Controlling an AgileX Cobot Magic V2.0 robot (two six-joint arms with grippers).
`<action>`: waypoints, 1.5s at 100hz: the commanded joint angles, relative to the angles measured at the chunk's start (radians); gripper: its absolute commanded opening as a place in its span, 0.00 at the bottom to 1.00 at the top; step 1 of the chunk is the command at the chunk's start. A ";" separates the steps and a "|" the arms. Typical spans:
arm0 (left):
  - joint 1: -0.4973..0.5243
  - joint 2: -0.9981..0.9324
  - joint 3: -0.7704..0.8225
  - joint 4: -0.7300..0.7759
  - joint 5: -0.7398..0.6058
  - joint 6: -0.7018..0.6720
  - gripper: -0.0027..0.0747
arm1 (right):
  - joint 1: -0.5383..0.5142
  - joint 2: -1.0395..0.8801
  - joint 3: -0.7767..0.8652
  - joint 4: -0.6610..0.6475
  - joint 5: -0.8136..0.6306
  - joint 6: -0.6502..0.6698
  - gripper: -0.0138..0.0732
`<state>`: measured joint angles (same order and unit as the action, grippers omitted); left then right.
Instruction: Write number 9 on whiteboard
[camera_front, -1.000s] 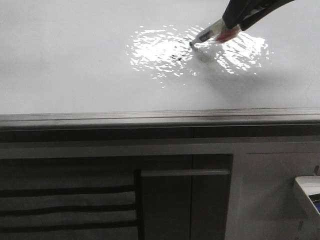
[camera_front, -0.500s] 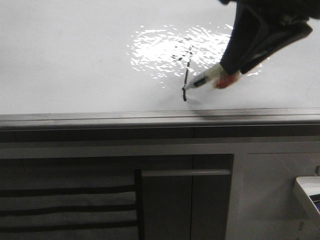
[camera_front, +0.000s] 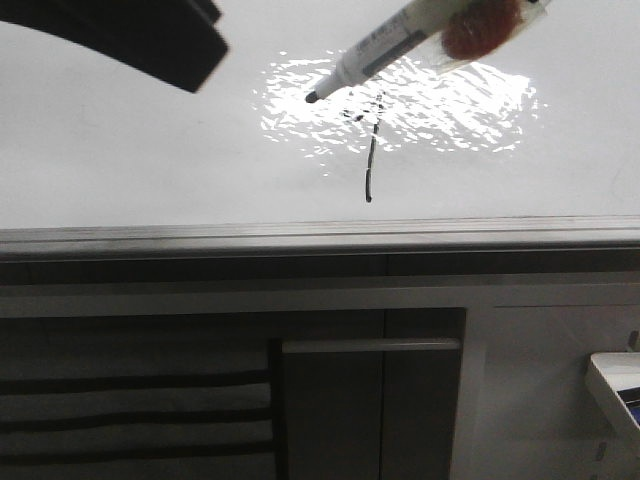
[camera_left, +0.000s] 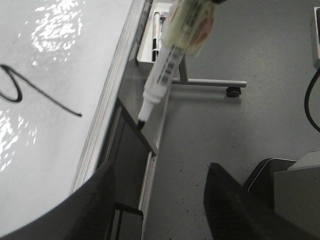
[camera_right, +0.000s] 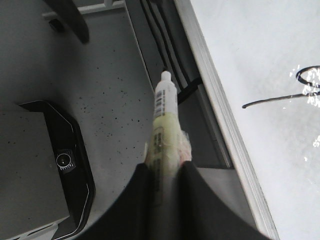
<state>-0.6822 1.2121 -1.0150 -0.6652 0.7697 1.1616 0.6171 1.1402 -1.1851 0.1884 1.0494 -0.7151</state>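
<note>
The whiteboard fills the upper front view, with a bright glare patch. The number 9 is drawn on it in black: a small loop in the glare and a long tail toward the frame edge. It also shows in the left wrist view and the right wrist view. My right gripper is shut on the white marker pen. The pen hangs above the board, its tip clear of the surface. My left gripper is open and empty; it shows as a dark shape at top left.
The grey metal frame edge borders the board's near side, with grey cabinet panels below. A white tray sits at the lower right. A black box and a wheeled stand are on the floor beside the board.
The marker drew the 9's tail down toward the frame edge, then lifted off the board, up and back. My left gripper came into the front view at top left.
</note>
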 joint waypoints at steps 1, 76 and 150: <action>-0.060 0.040 -0.075 -0.043 -0.071 0.022 0.51 | 0.001 -0.025 -0.033 0.006 -0.031 -0.019 0.08; -0.120 0.207 -0.211 -0.060 -0.098 0.033 0.30 | 0.001 -0.025 -0.033 0.014 -0.026 -0.019 0.08; 0.027 0.169 -0.211 0.125 -0.120 -0.338 0.01 | -0.127 -0.179 -0.045 -0.217 0.001 0.301 0.61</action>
<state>-0.7040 1.4350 -1.1918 -0.5918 0.6981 1.0009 0.5342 1.0290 -1.1958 0.0153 1.0799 -0.4900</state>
